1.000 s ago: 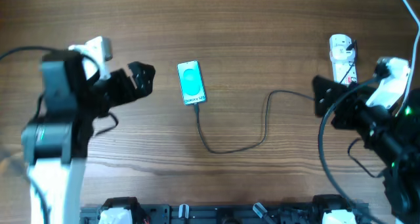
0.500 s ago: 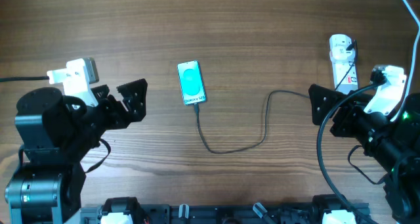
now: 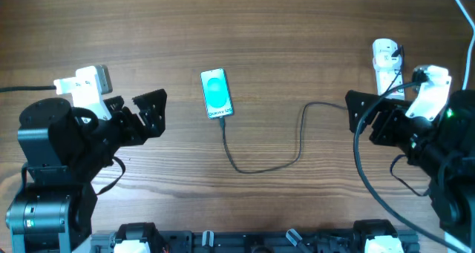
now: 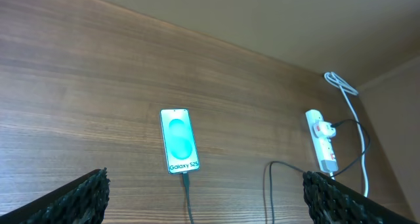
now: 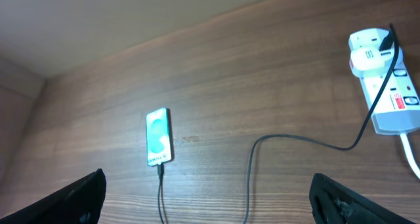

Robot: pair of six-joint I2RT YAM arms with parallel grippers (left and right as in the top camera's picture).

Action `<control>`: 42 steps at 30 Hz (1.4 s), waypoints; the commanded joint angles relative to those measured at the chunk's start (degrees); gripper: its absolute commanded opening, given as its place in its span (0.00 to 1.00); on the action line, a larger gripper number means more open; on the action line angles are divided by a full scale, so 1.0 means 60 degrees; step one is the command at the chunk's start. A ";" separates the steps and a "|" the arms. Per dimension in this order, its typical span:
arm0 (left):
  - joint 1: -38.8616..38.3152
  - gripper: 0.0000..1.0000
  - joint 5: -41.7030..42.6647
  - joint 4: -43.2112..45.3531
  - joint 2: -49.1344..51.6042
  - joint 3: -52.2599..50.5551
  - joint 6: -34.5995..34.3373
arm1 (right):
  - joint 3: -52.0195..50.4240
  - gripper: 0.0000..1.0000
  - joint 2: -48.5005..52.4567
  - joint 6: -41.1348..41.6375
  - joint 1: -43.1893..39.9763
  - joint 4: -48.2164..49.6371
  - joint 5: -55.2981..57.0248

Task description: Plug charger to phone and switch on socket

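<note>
Phone (image 3: 216,93) lies flat on the table (image 3: 312,23), a little left of centre. The charger (image 3: 301,130) meets its near end, loops toward me, then runs right to the socket (image 3: 384,66) at the far right. My left gripper (image 3: 152,110) sits left of the phone, well apart. My right gripper (image 3: 364,116) hangs just beside the socket's near end.

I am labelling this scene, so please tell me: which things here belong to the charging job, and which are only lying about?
For the job: phone; charger; socket.
Only lying about: white cable running off from the socket's end.
</note>
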 commanded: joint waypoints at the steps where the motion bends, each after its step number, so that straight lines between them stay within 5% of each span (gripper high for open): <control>1: 0.0033 1.00 -0.0124 -0.0095 -0.0007 -0.0040 0.0200 | 0.0011 1.00 0.0357 -0.0153 0.0047 -0.0022 -0.0004; 13: 0.0656 1.00 -0.0925 -0.0758 -0.1865 -0.0240 0.0237 | 0.0011 1.00 0.2288 -0.0153 0.0047 -0.0018 -0.0004; 22: 0.2291 1.00 -0.1009 -0.0153 -0.4634 -0.3228 0.0186 | 0.0011 1.00 0.4656 -0.0153 0.0047 0.0047 -0.0004; 35: 0.2313 1.00 -0.0441 0.6226 -0.6094 -0.8284 -0.1096 | 0.0011 1.00 0.7439 -0.0153 0.0047 0.2087 -0.0007; 42: 0.2175 1.00 -0.0565 0.8349 -0.7002 -1.0426 -0.1603 | 0.0011 1.00 0.8171 -0.0153 0.0047 0.3446 -0.0007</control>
